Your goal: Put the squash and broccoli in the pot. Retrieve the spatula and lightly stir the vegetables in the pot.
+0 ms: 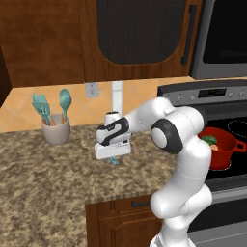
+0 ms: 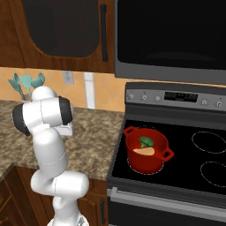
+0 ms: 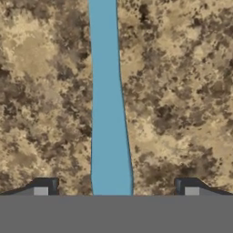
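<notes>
The light-blue spatula lies flat on the speckled counter, its handle running straight up the hand view. My gripper hangs just above it, open, one dark fingertip on each side of the handle and apart from it. In the left base view the gripper points down at the counter, with a bit of the spatula showing under it. The red pot stands on the stove's front left burner, holding the squash and the broccoli. From the left the pot is partly hidden by my arm.
A beige utensil cup with a teal spoon and a teal turner stands at the back left of the counter. The black stove adjoins the counter on the right. The counter's front edge is well away from the gripper.
</notes>
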### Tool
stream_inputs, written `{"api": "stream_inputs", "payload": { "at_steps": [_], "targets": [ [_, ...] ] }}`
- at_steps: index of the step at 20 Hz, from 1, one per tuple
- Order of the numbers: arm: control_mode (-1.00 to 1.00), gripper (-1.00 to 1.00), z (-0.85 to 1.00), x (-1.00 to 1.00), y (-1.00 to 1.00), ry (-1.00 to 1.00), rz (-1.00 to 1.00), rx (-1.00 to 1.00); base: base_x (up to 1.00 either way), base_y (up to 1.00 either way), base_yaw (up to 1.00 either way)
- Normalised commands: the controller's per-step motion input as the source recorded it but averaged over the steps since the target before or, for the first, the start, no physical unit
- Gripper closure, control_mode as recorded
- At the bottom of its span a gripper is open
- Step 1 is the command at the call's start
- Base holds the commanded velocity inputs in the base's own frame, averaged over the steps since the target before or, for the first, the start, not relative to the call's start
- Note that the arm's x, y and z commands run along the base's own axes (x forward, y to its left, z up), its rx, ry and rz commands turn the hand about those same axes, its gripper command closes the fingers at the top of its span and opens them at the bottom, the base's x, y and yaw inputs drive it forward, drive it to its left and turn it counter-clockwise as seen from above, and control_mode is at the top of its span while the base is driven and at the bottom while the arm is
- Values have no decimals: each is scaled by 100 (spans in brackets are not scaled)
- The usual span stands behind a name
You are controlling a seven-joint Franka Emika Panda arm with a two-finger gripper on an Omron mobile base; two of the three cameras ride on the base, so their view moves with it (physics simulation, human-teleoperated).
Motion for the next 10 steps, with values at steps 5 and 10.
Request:
{"api": "stream_inputs", "payload": {
  "at_steps": [5,10],
  "targets": [
    [-100,-100,-18,0,0,0,0,0,0,0,0],
    [-100,100,-16,0,0,0,0,0,0,0,0]
  ]
}}
